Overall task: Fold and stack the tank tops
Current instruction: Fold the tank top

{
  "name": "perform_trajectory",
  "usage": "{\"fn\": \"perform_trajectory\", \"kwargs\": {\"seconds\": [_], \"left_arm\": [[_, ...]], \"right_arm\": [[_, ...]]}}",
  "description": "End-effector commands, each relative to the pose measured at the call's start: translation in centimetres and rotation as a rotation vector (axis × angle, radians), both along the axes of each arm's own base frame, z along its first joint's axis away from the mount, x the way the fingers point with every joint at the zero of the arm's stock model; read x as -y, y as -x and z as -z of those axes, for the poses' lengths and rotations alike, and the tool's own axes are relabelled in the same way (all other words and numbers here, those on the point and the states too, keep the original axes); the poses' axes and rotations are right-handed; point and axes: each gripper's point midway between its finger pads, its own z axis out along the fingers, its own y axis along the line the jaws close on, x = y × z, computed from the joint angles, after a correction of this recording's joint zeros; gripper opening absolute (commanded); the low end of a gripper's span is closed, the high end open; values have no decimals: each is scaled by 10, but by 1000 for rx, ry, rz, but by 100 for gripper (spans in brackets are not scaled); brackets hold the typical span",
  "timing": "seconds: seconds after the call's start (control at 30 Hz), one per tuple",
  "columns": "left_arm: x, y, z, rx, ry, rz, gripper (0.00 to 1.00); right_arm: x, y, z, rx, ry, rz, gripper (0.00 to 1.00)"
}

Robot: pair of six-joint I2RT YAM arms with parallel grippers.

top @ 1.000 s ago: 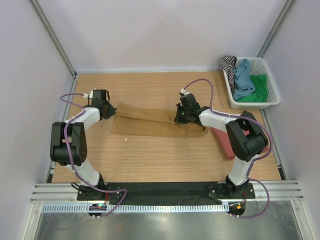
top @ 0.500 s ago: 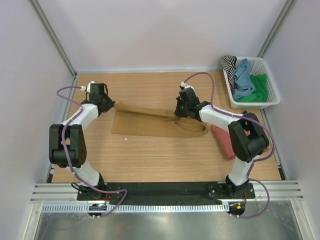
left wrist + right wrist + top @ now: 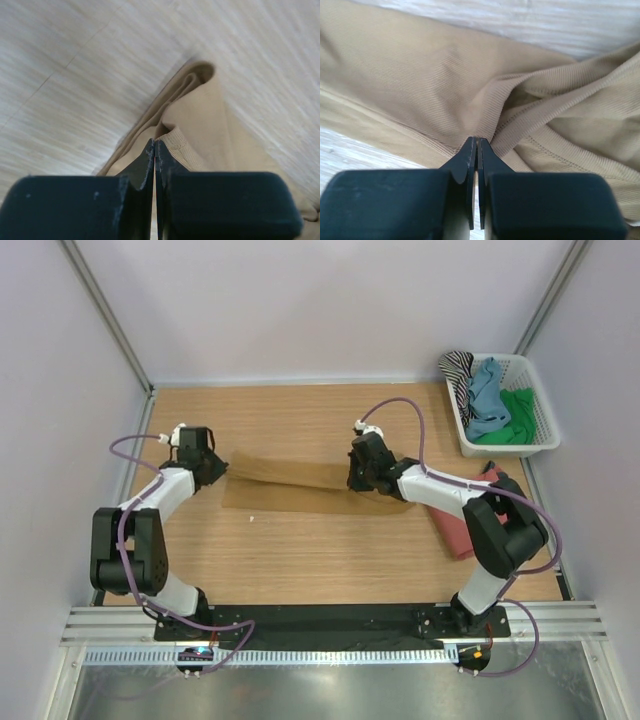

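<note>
The ochre-brown tank top (image 3: 290,485) lies in a long folded band across the middle of the wooden table. My left gripper (image 3: 212,469) is shut on its left end; the left wrist view shows the ribbed hem (image 3: 192,145) pinched at the tips of my left gripper (image 3: 155,142). My right gripper (image 3: 358,478) is shut on the cloth well in from the right end, with bunched ribbed cloth (image 3: 470,90) gathered at the tips of my right gripper (image 3: 476,141). A rust-red tank top (image 3: 458,528) lies folded at the right, partly under my right arm.
A white basket (image 3: 540,430) at the back right holds striped (image 3: 458,375), blue (image 3: 487,395) and green (image 3: 515,415) tank tops. Metal frame posts and grey walls close in the table. A black rail runs along the near edge.
Both grippers rose a little, still holding the cloth. The ochre-brown top is now a flatter, narrower band.
</note>
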Motion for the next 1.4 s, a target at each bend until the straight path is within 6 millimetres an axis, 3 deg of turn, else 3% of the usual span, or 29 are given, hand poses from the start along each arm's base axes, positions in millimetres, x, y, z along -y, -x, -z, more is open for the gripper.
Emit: {"fn": "perform_trajectory", "kwargs": {"seconds": [0.0,0.2,0.27,0.47,0.5,0.53,0.63,0.7,0.93,1.07,1.23,1.37], "left_arm": [[-8,0,5,23,-9,-55,0],[-12,23,51,-91,9,-130,0],[-13,24,52,-84,9,-145,2],[-18,24,36,-26,-3,-158,21],[-18,24,33,-20,-4,-162,24],[-20,26,27,-4,-6,-167,35],[-27,33,19,30,-27,-204,53],[-30,35,6,69,-34,-214,55],[-21,33,-16,131,10,-176,56],[4,13,-20,147,85,-55,53],[31,-11,-18,164,152,47,33],[40,-15,-9,150,148,72,20]], "right_arm": [[4,-6,10,10,21,54,1],[12,5,43,-52,46,109,4],[16,10,48,-50,43,116,7],[26,10,34,2,39,164,35],[28,9,31,11,38,169,37],[28,9,26,24,40,167,40],[30,7,11,53,31,173,44],[31,6,2,69,29,175,46],[48,3,-19,118,63,227,52],[69,-15,-24,109,101,300,54],[98,-38,-23,87,153,384,66],[116,-64,-28,79,147,448,67]]}}
